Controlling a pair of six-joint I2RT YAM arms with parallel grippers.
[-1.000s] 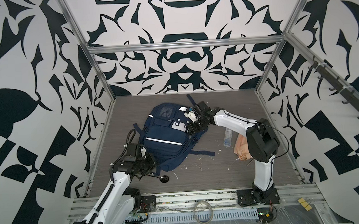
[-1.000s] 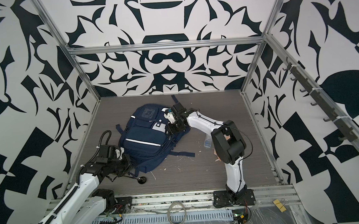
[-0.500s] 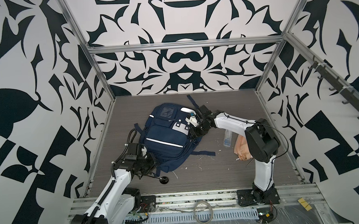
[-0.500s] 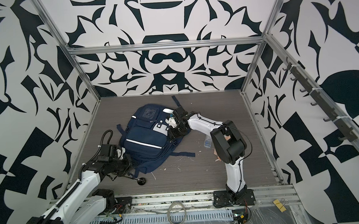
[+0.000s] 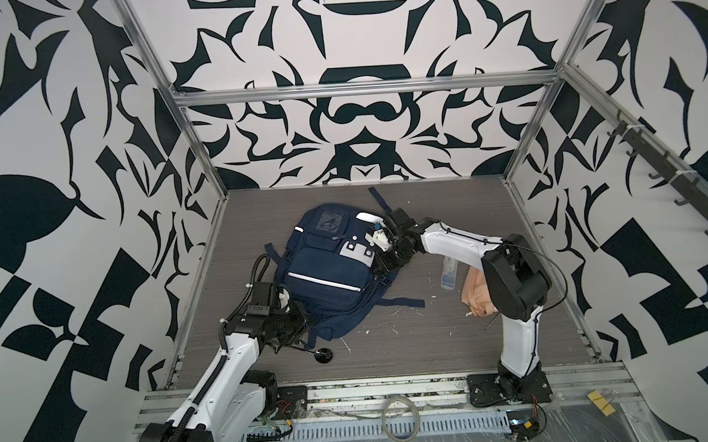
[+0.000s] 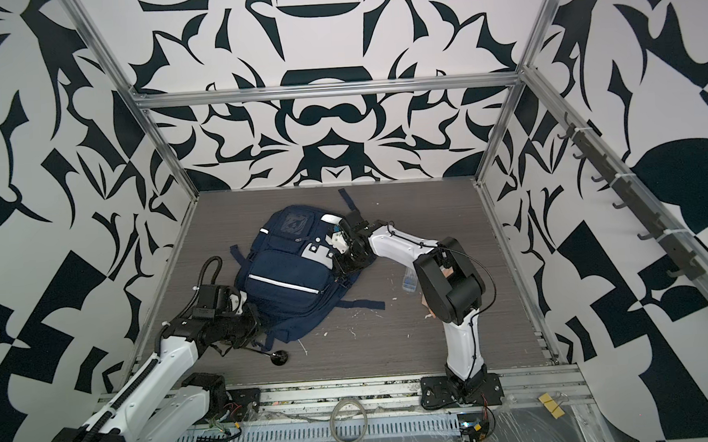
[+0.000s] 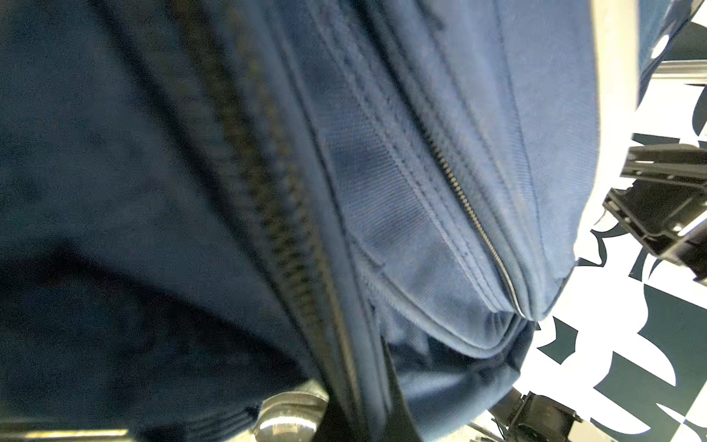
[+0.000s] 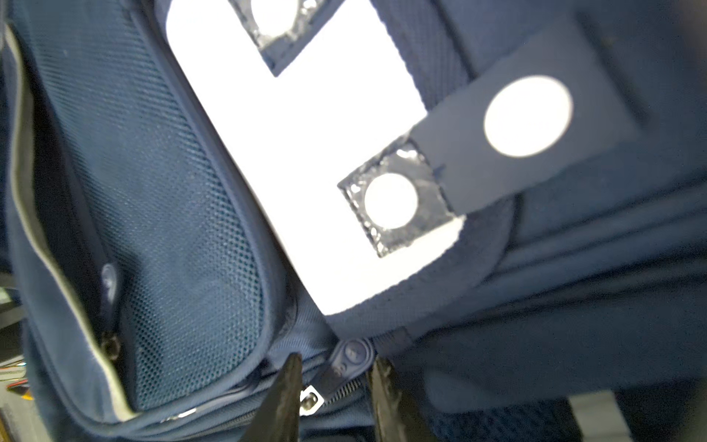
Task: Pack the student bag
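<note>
Over the student bag [image 5: 326, 273], outstretched right gripper [image 8: 336, 359] ajar astride zip pull [image 8: 350, 354], left gripper [image 5: 301, 321] closed.

Both top views look steeply down from high above the front edge onto the whole walled table [image 5: 433, 342] — nearly identical scenes, student bag [image 5: 326, 273] mid-frame; each wrist camera sits very close to its navy fabric — sharing only that bag.
</note>
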